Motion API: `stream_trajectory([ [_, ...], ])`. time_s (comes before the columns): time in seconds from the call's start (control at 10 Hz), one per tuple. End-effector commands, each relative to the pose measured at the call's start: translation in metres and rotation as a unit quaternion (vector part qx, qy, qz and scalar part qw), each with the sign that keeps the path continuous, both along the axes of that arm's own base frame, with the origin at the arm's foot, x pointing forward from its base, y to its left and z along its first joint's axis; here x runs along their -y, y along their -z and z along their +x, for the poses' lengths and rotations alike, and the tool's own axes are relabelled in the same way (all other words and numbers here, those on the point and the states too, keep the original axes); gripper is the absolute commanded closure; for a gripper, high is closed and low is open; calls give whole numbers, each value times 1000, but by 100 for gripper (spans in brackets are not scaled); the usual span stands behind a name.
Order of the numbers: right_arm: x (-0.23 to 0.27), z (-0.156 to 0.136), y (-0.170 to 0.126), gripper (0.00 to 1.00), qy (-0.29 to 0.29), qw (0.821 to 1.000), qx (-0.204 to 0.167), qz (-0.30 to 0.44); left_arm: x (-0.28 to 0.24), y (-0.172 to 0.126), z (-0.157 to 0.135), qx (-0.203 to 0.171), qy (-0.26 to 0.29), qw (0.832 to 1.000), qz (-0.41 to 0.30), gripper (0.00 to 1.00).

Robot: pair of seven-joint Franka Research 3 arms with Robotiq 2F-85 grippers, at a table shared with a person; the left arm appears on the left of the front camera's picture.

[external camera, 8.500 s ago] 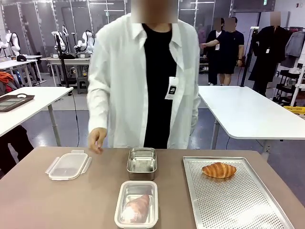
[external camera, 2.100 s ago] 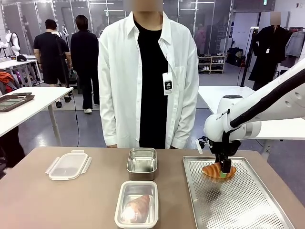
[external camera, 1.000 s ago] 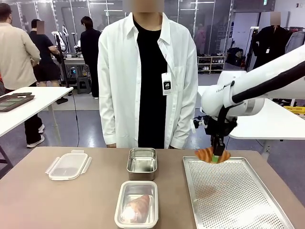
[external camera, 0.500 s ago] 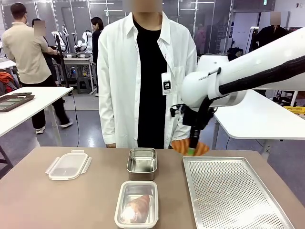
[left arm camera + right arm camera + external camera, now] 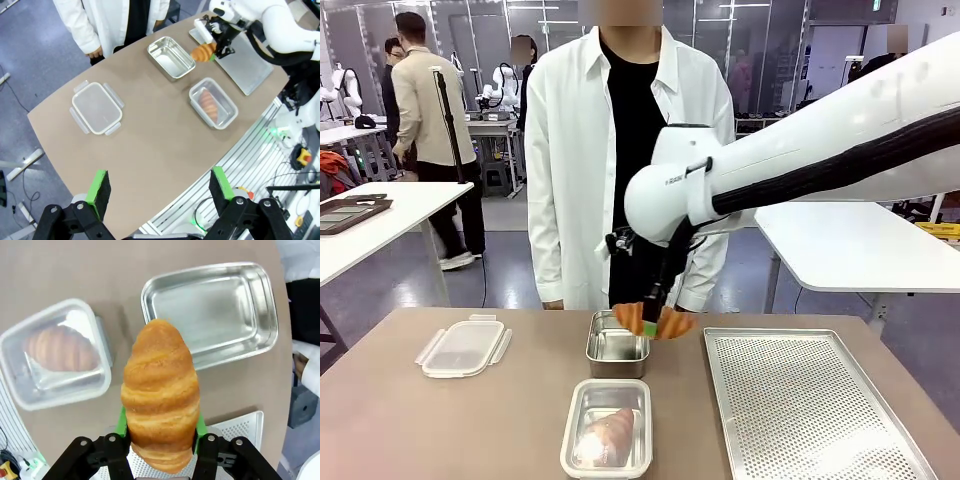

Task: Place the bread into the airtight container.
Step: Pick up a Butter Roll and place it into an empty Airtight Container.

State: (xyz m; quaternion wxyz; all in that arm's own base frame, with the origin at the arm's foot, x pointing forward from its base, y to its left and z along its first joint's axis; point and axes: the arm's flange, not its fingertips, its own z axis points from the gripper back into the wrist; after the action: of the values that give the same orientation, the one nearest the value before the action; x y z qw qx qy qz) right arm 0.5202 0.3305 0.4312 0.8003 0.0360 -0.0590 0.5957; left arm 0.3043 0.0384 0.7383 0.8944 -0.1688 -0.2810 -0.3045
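My right gripper [image 5: 650, 325] is shut on a golden croissant [image 5: 656, 321], held in the air just over the right rim of the empty steel container [image 5: 617, 345]. In the right wrist view the croissant [image 5: 161, 390] stands between the green pads, with the empty container [image 5: 212, 310] below and beyond it. A clear lid [image 5: 463, 347] lies on the table to the left. My left gripper [image 5: 160, 187] is open, high above the table, far from the croissant [image 5: 202, 51] and the empty container [image 5: 171, 57].
A lidded container [image 5: 608, 440] with another bread inside sits at the table's near edge. A perforated metal tray [image 5: 810, 410] lies bare on the right. A person in a white shirt stands at the far side, hands down.
My right gripper has lifted the croissant off the tray and carried it left, from beside the tray's far corner to over the steel container's right rim.
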Motion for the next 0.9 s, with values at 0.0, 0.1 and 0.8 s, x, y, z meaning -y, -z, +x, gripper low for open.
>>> stream_trajectory([
  [0.0, -15, 9, 1, 46, 17, 1000, 4, -13, -1, -1, 0, 2, 12, 1000, 1, 0],
  [0.1, -19, 6, 3, 46, 23, 1000, 2, -8, -1, -1, 0, 2, 12, 1000, 1, 0],
  [0.8, -20, 16, 4, 45, 73, 996, -9, 42, -1, -1, 0, 2, 12, 1000, 1, 0],
])
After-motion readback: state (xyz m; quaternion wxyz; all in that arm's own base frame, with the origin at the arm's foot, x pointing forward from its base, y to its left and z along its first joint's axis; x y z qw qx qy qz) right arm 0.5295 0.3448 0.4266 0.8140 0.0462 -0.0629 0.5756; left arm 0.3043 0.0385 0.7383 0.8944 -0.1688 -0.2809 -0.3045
